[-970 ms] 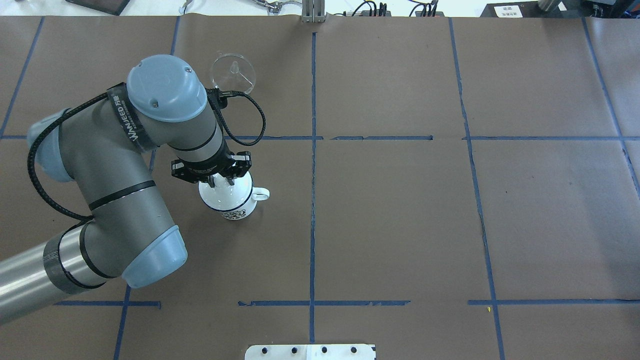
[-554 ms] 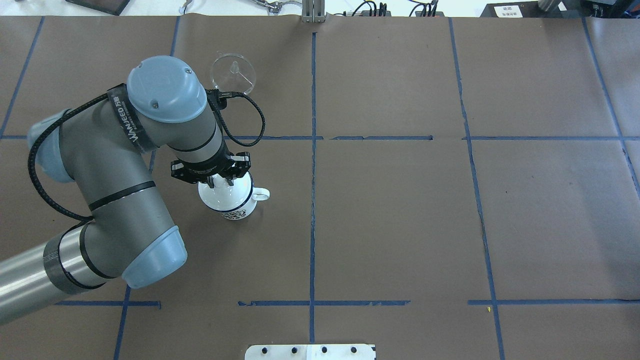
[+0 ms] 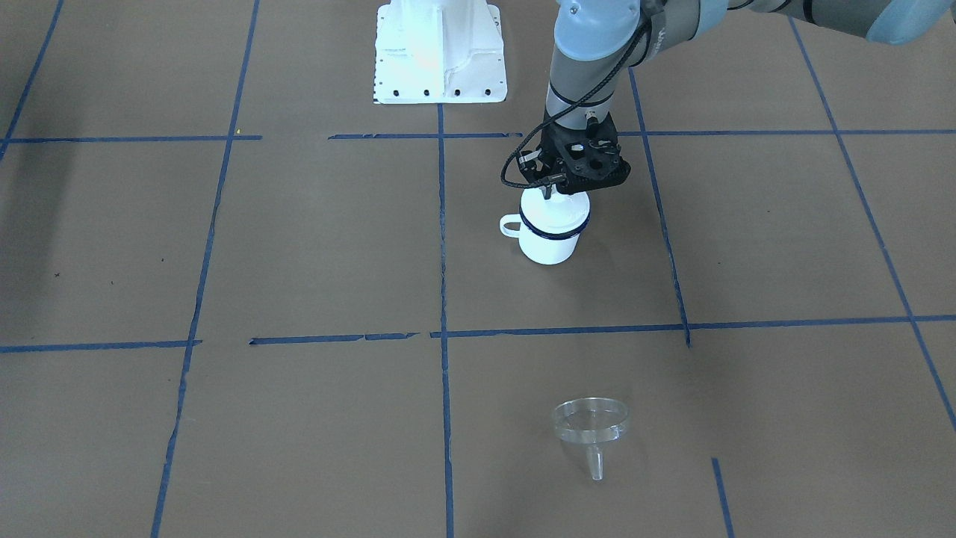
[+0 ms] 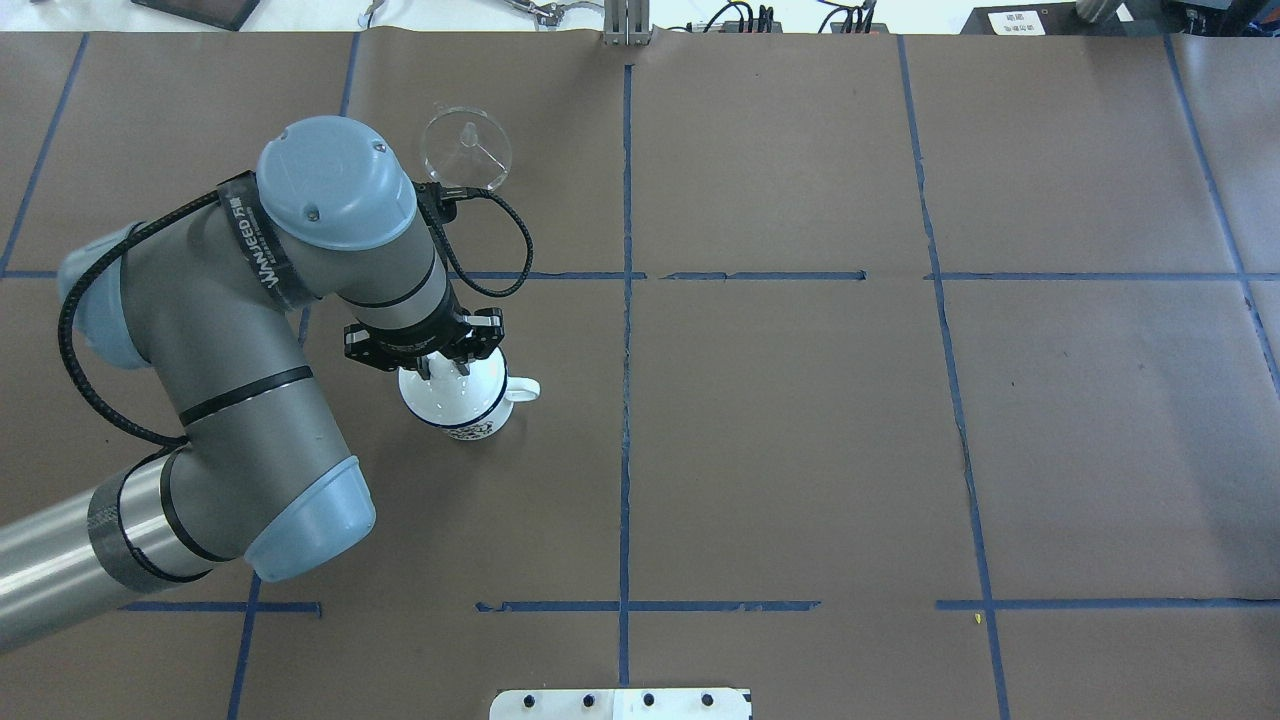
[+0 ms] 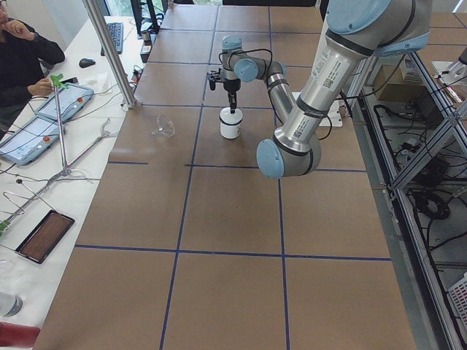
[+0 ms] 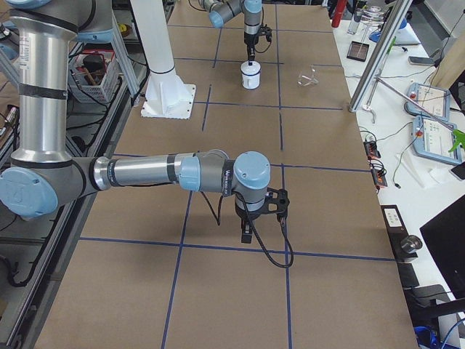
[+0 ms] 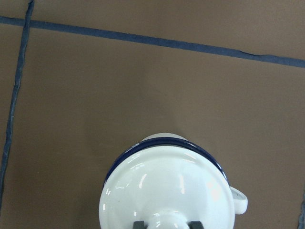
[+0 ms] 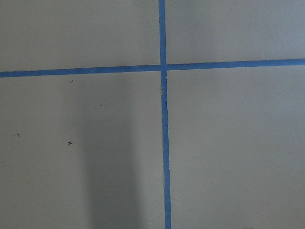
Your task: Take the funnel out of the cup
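Left hand (image 7: pixel 166 224) straddles lid knob (image 7: pixel 167 218) atop cup (image 3: pixel 549 245)

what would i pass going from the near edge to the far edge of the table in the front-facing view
clear funnel → white enamel mug → white robot base mount

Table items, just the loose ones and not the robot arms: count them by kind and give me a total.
Mug: 1
Lid: 1, sitting on the mug
Funnel: 1, lying on the table apart from the mug
Total: 3
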